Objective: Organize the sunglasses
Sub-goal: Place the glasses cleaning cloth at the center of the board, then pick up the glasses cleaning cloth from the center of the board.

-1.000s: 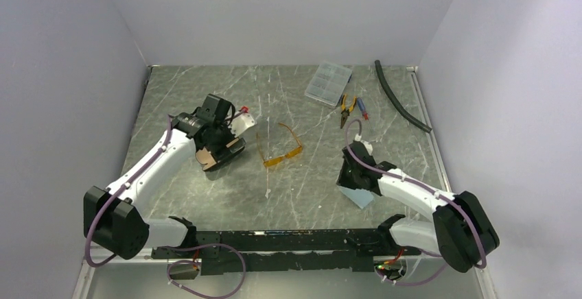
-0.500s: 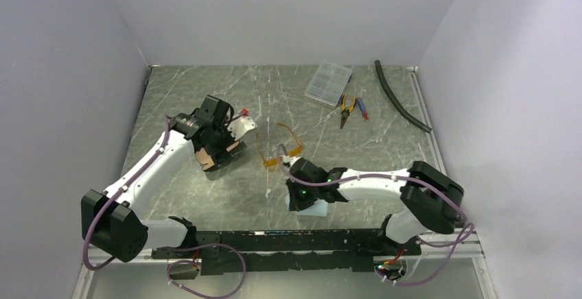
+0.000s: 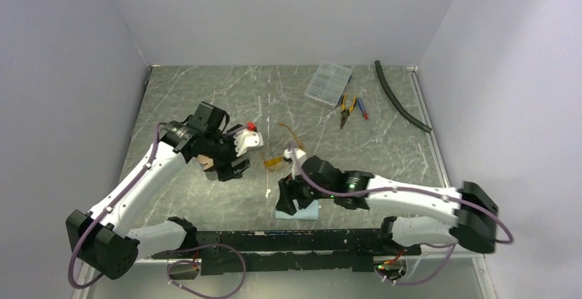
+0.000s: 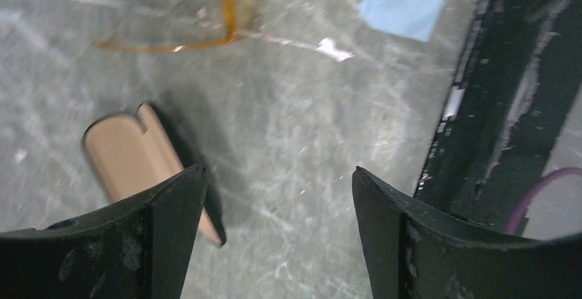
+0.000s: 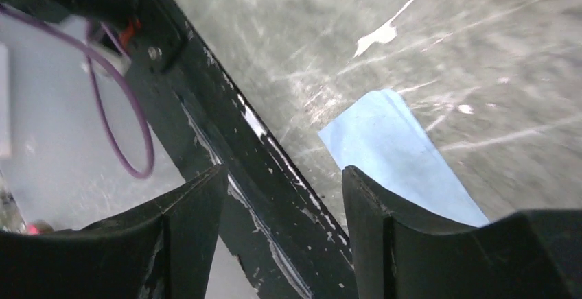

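Note:
The sunglasses [image 3: 274, 162] are translucent orange and lie mid-table, partly hidden behind my right arm. Their thin arm [image 4: 221, 12] shows at the top of the left wrist view. My left gripper [image 3: 232, 169] [image 4: 278, 175] stands open over bare table with nothing between its fingers. The tan glasses case [image 3: 203, 158] [image 4: 127, 156] lies just beside its left finger. My right gripper [image 3: 285, 199] [image 5: 283, 175] is open above the table's near edge, holding nothing. A blue cloth [image 3: 300, 210] [image 5: 397, 153] lies flat under and beside its right finger.
A clear compartment box [image 3: 328, 83], orange-handled pliers [image 3: 348, 109] and a black hose [image 3: 401, 103] lie at the back right. The black frame rail [image 3: 274, 238] [image 5: 274, 196] runs along the near edge. A small white scrap [image 3: 266, 193] lies near the cloth.
My right arm swung left across the front with the blue cloth, then its jaws opened and left the cloth on the table. My left gripper shifted slightly right and nearer, off the case.

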Tool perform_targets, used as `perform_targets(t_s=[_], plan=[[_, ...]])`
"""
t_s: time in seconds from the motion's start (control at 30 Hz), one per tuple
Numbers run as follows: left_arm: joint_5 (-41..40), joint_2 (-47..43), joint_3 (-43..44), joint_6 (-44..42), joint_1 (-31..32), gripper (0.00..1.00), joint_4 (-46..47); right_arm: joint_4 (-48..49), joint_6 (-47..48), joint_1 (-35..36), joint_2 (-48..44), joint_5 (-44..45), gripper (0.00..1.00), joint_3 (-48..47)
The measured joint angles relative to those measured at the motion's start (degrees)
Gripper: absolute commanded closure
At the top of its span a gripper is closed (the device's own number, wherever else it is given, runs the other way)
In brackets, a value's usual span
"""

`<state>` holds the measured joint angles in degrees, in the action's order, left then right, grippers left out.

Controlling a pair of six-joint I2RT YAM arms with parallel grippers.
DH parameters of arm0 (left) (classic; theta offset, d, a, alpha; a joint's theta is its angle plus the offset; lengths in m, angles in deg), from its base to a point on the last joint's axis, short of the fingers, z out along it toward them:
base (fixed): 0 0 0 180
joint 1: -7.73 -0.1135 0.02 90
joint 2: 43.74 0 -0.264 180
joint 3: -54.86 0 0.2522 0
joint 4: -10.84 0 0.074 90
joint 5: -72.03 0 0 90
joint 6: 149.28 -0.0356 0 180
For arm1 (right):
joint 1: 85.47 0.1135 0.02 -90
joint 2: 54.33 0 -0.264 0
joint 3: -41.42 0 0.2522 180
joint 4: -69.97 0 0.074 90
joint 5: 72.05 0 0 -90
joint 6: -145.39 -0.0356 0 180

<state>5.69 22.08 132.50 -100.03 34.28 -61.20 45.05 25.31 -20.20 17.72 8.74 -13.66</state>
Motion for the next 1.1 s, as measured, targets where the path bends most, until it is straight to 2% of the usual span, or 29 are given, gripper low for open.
perform_targets(t_s=[0.1, 0.17, 0.27, 0.33, 0.4, 0.47, 0.57, 0.83, 1.1], plan=[[3.67, 1.29, -0.98, -1.46, 3.28, 0.28, 0.28, -3.58, -3.37, -0.87, -10.47, 6.88, 0.4, 1.27], [4.42, 2.95, -2.64, -2.16, 7.23, 0.32, 1.05, -7.85, -6.86, -4.09, -15.39, 10.93, 0.46, 1.97], [4.5, 4.92, -6.86, -2.99, 14.49, 0.35, 4.33, -15.72, -12.98, -12.57, -17.92, 14.58, 0.49, 3.65], [4.37, 5.27, -9.73, -3.41, 19.02, 0.39, 6.49, -19.63, -15.63, -15.17, -17.4, 15.04, 0.48, 5.57], [4.55, 5.27, -12.37, -4.37, 23.5, 0.38, 8.74, -23.63, -17.35, -15.41, -17.18, 14.49, 0.42, 7.65], [5.84, 5.14, -14.49, -6.19, 26.67, 0.36, 11.26, -26.88, -17.81, -15.37, -17.84, 14.49, 0.3, 8.26], [8.02, 5.25, -16.37, -7.87, 28.79, 0.37, 14.43, -27.54, -16.31, -15.37, -20.33, 14.84, 0.17, 8.2], [6.88, 16.41, -15.96, -5.86, 32.87, 0.47, 23.43, -25.24, -3.37, -15.43, -25.75, 17.14, 0.07, 3.91], [4.55, 17.49, -17.79, -4.83, 33.05, 0.49, 30.64, -21.66, 2.45, -17.09, -32.83, 18.05, 0.05, 3.3]])
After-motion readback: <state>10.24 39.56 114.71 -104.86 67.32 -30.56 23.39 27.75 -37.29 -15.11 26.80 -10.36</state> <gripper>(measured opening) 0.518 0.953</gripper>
